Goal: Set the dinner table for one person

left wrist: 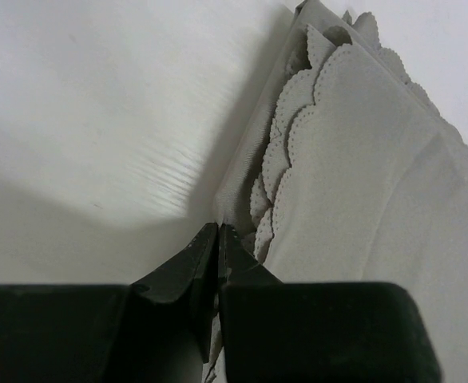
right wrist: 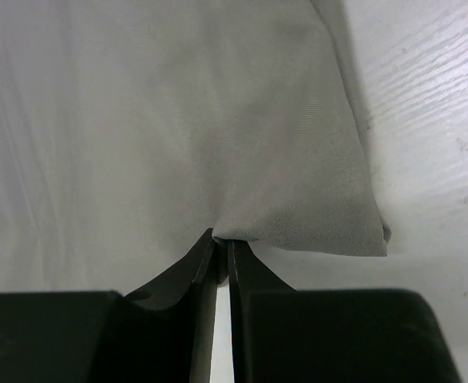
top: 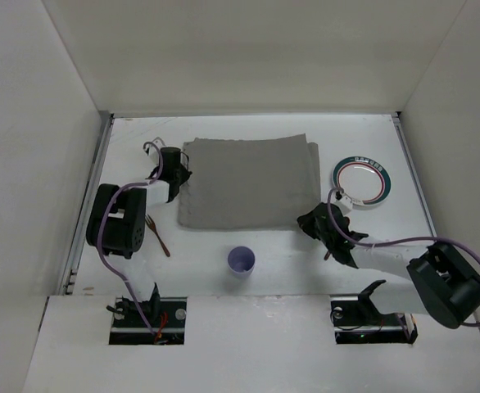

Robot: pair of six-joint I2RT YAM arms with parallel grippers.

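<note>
A grey cloth placemat (top: 248, 180) lies folded on the white dinner table (top: 297, 274), toward the back. My left gripper (top: 179, 175) sits at the mat's left edge. In the left wrist view the gripper (left wrist: 219, 229) is shut on that edge of the placemat (left wrist: 362, 199), where scalloped layers show. My right gripper (top: 310, 219) is at the mat's near right corner. The right wrist view has that gripper (right wrist: 220, 238) shut on a pinch of the placemat (right wrist: 178, 120), with the cloth puckered at the tips.
A white plate (top: 362, 180) with a green and pink rim lies right of the mat. A purple cup (top: 241, 260) stands in front of the mat. A brown utensil (top: 157, 234) lies near the left arm. Metal rails (top: 90, 201) run along the table's sides.
</note>
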